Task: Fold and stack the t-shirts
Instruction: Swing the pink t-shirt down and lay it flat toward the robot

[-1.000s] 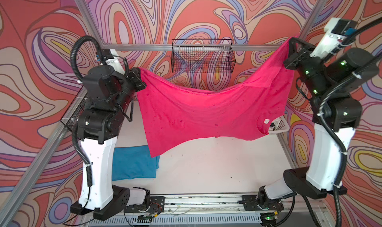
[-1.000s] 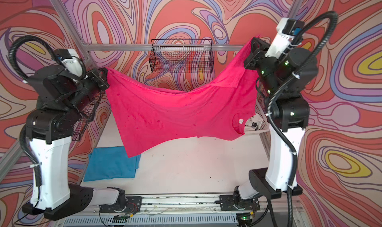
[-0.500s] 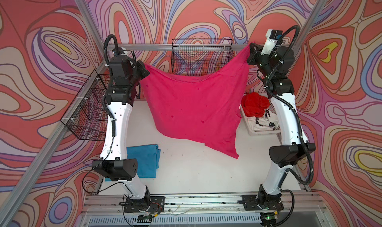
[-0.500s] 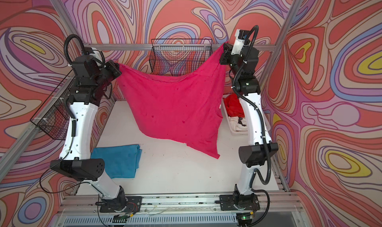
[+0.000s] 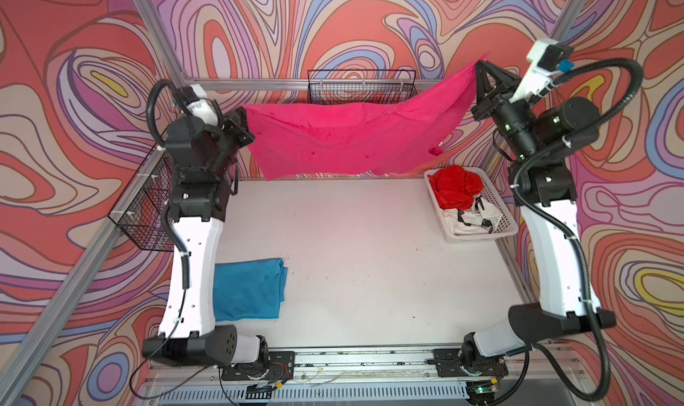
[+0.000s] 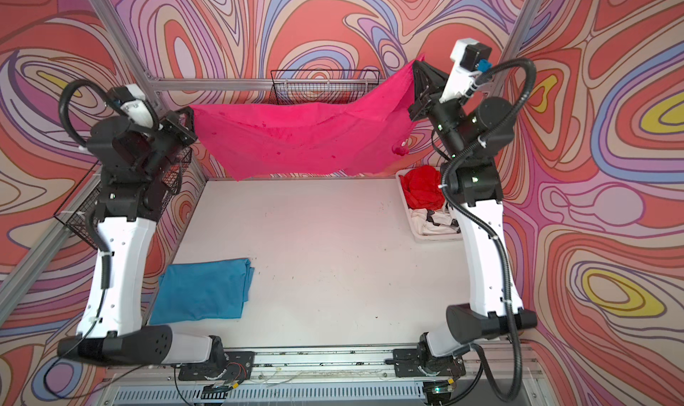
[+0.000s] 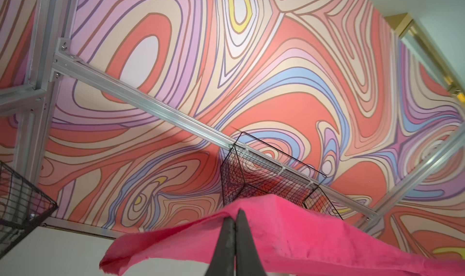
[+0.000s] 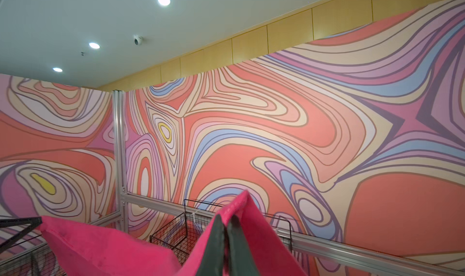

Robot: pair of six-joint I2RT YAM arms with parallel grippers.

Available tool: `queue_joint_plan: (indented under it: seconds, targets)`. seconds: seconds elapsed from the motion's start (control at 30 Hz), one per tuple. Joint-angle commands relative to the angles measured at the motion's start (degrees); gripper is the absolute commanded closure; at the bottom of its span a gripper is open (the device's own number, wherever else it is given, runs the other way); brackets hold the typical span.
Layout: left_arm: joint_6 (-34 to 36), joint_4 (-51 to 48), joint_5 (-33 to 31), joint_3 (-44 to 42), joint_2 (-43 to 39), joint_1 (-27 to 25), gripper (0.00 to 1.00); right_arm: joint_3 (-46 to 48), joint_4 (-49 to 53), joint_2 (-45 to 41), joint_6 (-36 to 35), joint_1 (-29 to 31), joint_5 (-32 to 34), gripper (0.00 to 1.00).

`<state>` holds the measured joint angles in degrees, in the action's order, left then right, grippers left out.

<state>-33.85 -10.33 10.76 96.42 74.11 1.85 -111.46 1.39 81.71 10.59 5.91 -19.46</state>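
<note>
A white tabletop (image 5: 351, 260), speckled with dark marks, sits inside an aluminium frame (image 5: 255, 85) backed by swirl-patterned walls (image 5: 333, 23). A black wire basket (image 5: 361, 89) hangs on the back rail, a second wire basket (image 5: 142, 208) on the left rail. A white slotted tray (image 5: 481, 236) lies near the right edge

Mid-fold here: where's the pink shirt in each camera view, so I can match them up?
In a top view: pink shirt hangs stretched between left tool and right tool, at the back.
In a top view: pink shirt again, same spot.
Left wrist: spreads from the shut left tool, before the wire basket.
Right wrist: pinched in the shut right tool, trailing away.
Shared landmark: wire basket behind it, in all four.
</note>
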Motion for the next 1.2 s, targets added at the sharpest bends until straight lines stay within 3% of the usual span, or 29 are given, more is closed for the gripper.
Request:
queue_joint_plan:
  seconds: [0.0,0.1,0.27,0.47,0.63,0.9,1.17]
  targets:
    - [-3.8,10.0,2.4,-16.3,-7.9,0.3,1.0,15.1,-0.2,-8.3,0.7,-0.3,-1.1,1.0]
    - [-5.9,9.2,4.2,-31.1,-14.9,0.2,1.0,30.3,3.0,-17.5,4.1,-0.2,2.2,1.0]
    - [-9.8,2.5,4.4,-53.1,-27.4,0.1,1.0,48.6,21.3,-30.3,11.7,-0.3,11.7,1.0]
    - [-16.1,-10.8,4.1,-70.1,-41.3,-0.5,1.0,58.7,39.6,-41.1,21.3,-0.3,15.6,1.0]
    - [-19.1,-22.5,3.4,-72.7,-48.5,-1.2,1.0,61.9,49.4,-44.5,28.4,-0.3,16.6,1.0]
    - [-22.0,-35.3,3.0,-70.7,-51.2,-2.2,1.0,59.3,63.6,-44.8,34.4,-0.3,22.5,1.0]
    - [-27.3,-44.9,-2.1,-68.0,-49.2,-7.3,1.0,64.9,66.3,-46.1,39.2,-0.3,22.4,1.0]
